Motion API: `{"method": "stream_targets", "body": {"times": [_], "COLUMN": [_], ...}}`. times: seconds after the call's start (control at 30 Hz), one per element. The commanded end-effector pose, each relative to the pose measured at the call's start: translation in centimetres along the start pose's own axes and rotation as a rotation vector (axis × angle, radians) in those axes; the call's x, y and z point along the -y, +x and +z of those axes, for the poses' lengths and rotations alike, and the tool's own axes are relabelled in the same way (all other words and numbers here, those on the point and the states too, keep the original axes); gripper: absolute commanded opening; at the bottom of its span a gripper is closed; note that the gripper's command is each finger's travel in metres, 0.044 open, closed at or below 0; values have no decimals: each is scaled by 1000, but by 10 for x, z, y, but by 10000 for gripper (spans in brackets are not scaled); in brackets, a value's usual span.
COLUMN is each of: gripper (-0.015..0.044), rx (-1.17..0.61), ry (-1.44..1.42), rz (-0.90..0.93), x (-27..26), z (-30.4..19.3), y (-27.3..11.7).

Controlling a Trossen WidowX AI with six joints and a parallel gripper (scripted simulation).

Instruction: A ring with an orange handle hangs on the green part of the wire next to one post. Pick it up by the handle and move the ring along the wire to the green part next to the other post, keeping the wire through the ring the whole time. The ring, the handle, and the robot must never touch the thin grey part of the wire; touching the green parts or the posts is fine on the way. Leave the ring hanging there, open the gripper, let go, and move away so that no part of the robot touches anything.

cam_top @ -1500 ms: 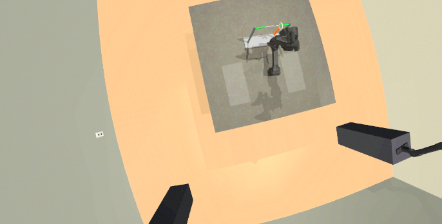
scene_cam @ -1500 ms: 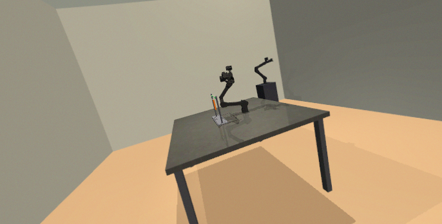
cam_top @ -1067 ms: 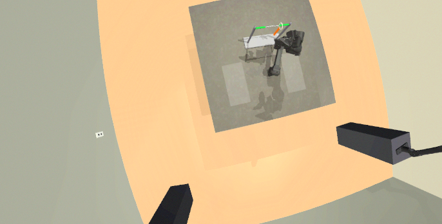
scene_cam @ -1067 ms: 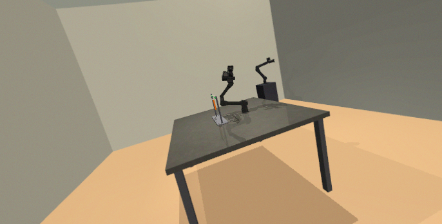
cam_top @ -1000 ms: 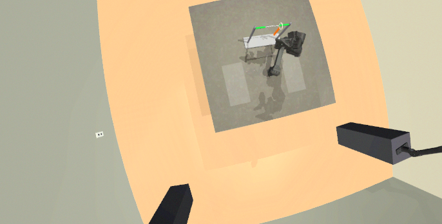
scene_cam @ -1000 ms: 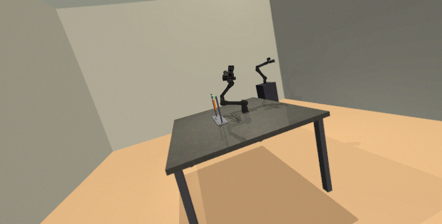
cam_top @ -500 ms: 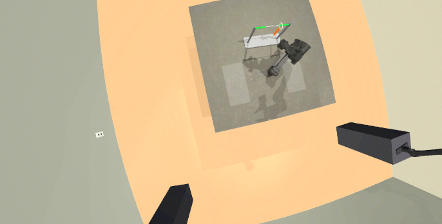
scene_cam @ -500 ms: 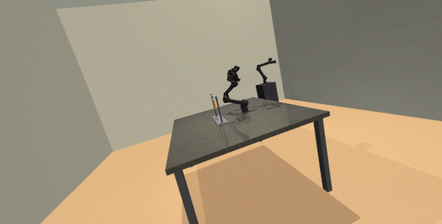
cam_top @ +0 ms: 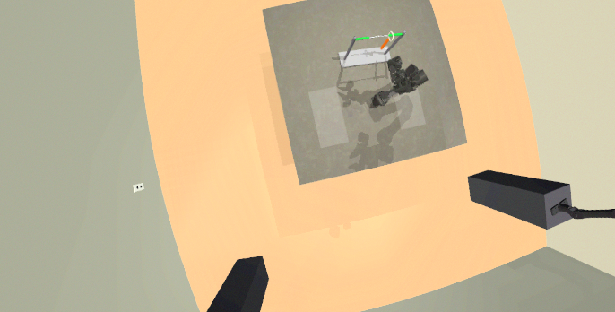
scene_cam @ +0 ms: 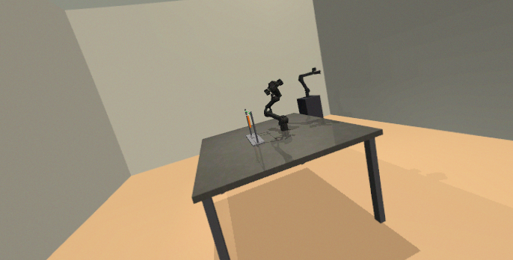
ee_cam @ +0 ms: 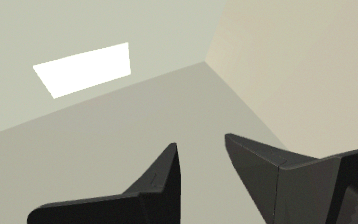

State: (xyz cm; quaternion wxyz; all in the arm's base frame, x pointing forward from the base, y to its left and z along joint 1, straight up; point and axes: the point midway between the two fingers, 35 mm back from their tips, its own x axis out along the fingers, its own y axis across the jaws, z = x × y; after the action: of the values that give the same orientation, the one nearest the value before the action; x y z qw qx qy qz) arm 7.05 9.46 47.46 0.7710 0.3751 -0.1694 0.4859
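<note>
The ring [cam_top: 388,39] hangs around the wire near the inner end of the right green part [cam_top: 398,34], beside the right post [cam_top: 394,44]. Its orange handle [cam_top: 385,44] [scene_cam: 249,122] hangs below. The thin grey part [cam_top: 379,36] runs from there to the left green part [cam_top: 362,39] by the left post [cam_top: 350,49]. My gripper [ee_cam: 201,144] is partly open in the wrist view, with nothing between its fingers. The arm is raised beside the wire stand, away from the handle; the fingers are too small to make out in the top and exterior views.
The posts stand on a pale base plate [cam_top: 363,59] [scene_cam: 255,140] on the dark grey table [cam_top: 287,24] [scene_cam: 220,166]. A second arm [scene_cam: 302,81] stands on a dark pedestal [scene_cam: 310,107] beyond the table. The wrist view shows only walls, ceiling and a light panel [ee_cam: 87,70].
</note>
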Motion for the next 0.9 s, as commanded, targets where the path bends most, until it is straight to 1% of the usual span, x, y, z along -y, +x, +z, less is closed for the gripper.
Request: {"method": "stream_targets", "body": {"times": [0.0, 0.07, 0.23, 0.4, 0.87], "gripper": [160, 160, 160, 160, 160], "rx": [-2, -4, -4, -10, -62], "ry": [-127, -183, -186, -268, -516], "rz": [-12, -20, -21, -52, -168], "x": [3, 6, 6, 13, 55], "z": [-14, -20, -20, -33, -68], "y": [-1, -1, -1, 2, 8]}}
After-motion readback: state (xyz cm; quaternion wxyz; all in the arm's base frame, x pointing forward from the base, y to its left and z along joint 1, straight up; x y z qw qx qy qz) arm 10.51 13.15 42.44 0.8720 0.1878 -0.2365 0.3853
